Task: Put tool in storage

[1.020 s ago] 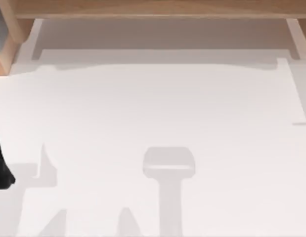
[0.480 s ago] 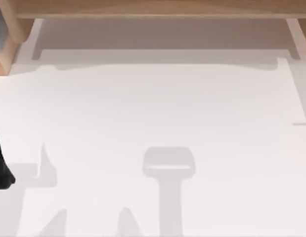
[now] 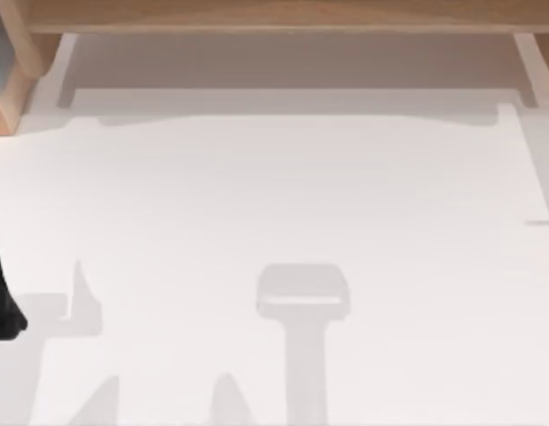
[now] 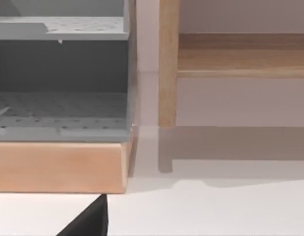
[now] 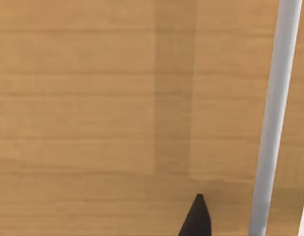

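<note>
The tool is out of view. The storage (image 4: 63, 105) is a grey unit of perforated shelves on a light wooden base, close in front of the left wrist camera; its corner (image 3: 6, 84) shows at the far left of the top view. A black part of my left arm (image 3: 3, 302) shows at the table's left edge. A dark tip of my left gripper (image 4: 90, 222) sits just before the storage's wooden base. A dark tip of my right gripper (image 5: 197, 219) shows against a wooden surface (image 5: 93, 98).
A wooden rail (image 3: 283, 16) runs along the far edge of the white table (image 3: 283, 195), with a wooden post (image 4: 168, 73) beside the storage. A grey upright bar (image 5: 274, 118) stands near my right gripper. Arm shadows lie on the table's near part.
</note>
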Tool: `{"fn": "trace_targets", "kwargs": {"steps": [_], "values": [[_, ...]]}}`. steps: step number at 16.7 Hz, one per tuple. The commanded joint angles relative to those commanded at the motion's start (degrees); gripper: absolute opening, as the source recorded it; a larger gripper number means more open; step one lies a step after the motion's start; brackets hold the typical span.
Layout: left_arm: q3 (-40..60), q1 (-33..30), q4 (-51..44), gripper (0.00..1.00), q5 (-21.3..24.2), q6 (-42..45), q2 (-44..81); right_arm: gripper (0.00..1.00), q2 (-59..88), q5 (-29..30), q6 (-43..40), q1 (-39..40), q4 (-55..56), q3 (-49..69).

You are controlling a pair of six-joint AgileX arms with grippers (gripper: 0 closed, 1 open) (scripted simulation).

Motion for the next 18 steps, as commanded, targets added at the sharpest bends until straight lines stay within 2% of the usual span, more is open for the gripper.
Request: {"fn": "trace_targets", "kwargs": {"steps": [3, 4, 13, 18], "values": [[0.0, 0.0, 0.0, 1.00, 0.0, 0.0, 0.0, 0.02, 0.0, 0.0, 0.0, 0.0, 0.0, 0.0], [0.0, 0.0, 0.0, 1.00, 0.0, 0.0, 0.0, 0.00, 0.0, 0.0, 0.0, 0.0, 0.0, 0.0], [0.0, 0.0, 0.0, 1.00, 0.0, 0.0, 0.0, 0.00, 0.2, 0.2, 0.1, 0.0, -0.3, 0.1], [0.0, 0.0, 0.0, 1.00, 0.0, 0.0, 0.0, 0.00, 2.8, 4.4, 0.2, 3.7, -4.8, 7.8]]}}
